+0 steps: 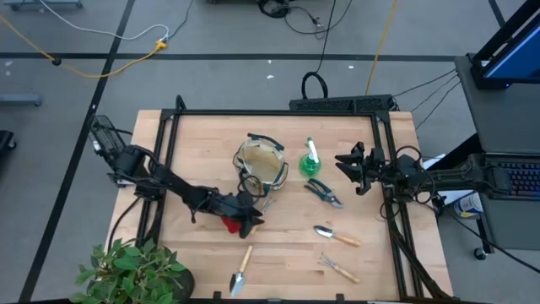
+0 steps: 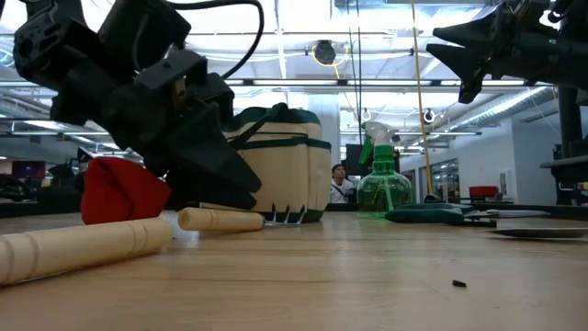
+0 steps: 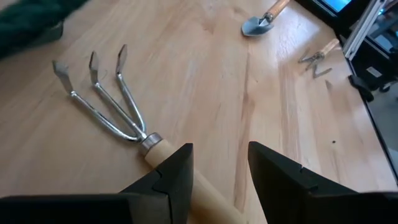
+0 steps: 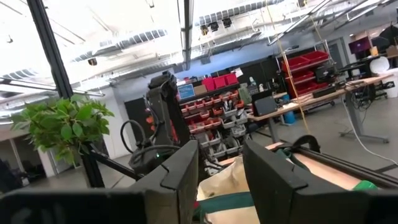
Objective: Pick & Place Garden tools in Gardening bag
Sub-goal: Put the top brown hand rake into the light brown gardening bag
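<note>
Grasp step: left gripper (image 3: 219,171) fingers apart astride fork (image 3: 118,106) handle; you close next, then carry to bag (image 1: 261,162)

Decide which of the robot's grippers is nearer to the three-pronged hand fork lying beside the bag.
Left. The left gripper is down at the fork, fingers open astride its wooden handle. The right gripper waits raised near the table's right edge, beyond the bag.

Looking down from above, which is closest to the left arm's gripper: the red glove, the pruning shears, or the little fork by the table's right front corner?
From the left gripper:
1. Red glove, right beside it.
2. Pruning shears, mid-table toward the right arm.
3. Small fork, farthest, near the front right corner.
</note>
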Controlling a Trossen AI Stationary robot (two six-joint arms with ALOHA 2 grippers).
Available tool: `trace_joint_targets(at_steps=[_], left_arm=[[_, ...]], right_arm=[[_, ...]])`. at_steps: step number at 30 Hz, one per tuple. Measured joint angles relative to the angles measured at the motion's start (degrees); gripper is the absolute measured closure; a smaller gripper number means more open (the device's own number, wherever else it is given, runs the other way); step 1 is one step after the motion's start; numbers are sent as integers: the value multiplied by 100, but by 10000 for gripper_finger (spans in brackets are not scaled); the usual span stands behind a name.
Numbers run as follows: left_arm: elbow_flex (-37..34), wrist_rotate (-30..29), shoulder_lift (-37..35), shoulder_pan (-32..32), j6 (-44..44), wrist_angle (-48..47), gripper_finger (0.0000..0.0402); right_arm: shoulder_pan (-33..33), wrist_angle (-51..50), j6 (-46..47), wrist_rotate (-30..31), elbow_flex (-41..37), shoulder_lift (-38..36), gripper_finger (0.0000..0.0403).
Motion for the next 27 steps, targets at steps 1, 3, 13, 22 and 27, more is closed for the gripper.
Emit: trace_joint_targets(at_steps=[1,3,13,22,27], left_arm=[[41,1,2,0,0,-49,245],[177,55,2,0,-60,-307,245],[1721,310,-36,28,254,-3265,245],[2236,-53,-37,-25,-11,-4504,245],[2234,-335,-37,-22,-104,-4844,245]], right_arm=[[0,0,-35,-2,0,0,285],[0,0,-78,-2,0,0,285],[0,0,-54,0,-2,0,284],[0,-2,75,-2,-2,0,284],[0,-2,77,-2,-2,2,284]])
